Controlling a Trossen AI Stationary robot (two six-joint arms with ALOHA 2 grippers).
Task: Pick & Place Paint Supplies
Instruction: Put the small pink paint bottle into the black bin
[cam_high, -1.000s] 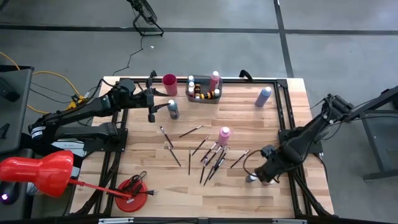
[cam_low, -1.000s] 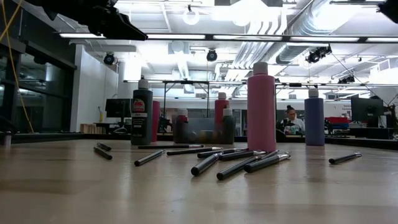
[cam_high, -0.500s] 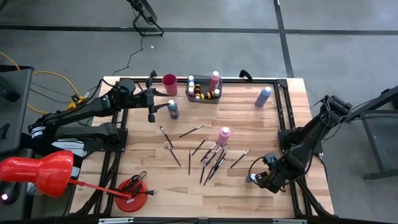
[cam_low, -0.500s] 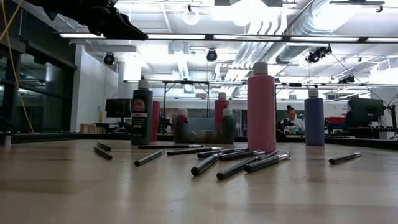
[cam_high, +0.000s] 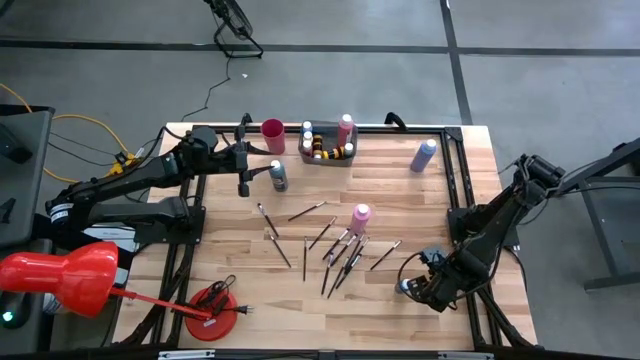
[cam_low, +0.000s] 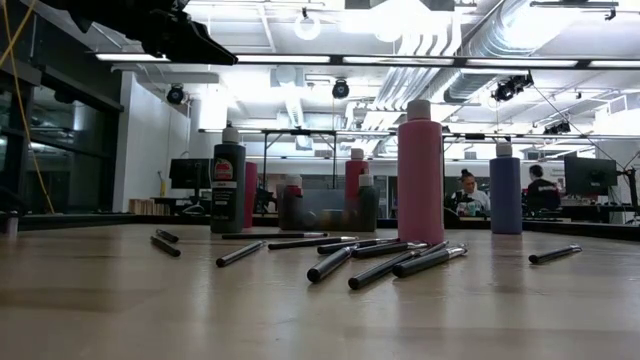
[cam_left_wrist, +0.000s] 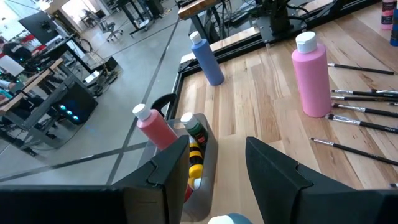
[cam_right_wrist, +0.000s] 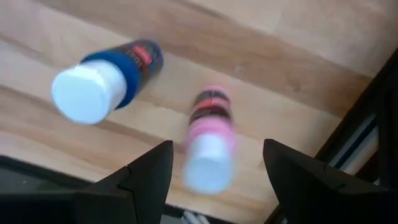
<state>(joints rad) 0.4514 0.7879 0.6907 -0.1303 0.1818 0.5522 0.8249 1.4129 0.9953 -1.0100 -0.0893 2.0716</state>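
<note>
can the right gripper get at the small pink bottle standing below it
Probably yes. The right gripper hangs open right over the small pink bottle, jaws either side. The blue bottle beside it stands apart, leaving room.

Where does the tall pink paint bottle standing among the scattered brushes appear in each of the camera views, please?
High view: the tall pink bottle stands mid-table, just above the brush cluster.
Low view: it is the biggest bottle, right of centre, behind the brushes.
Left wrist view: upper right, upright beside brushes.
Right wrist view: not in it; only a small pink and a small blue bottle show.
Shared landmark: the lavender bottle.
</note>
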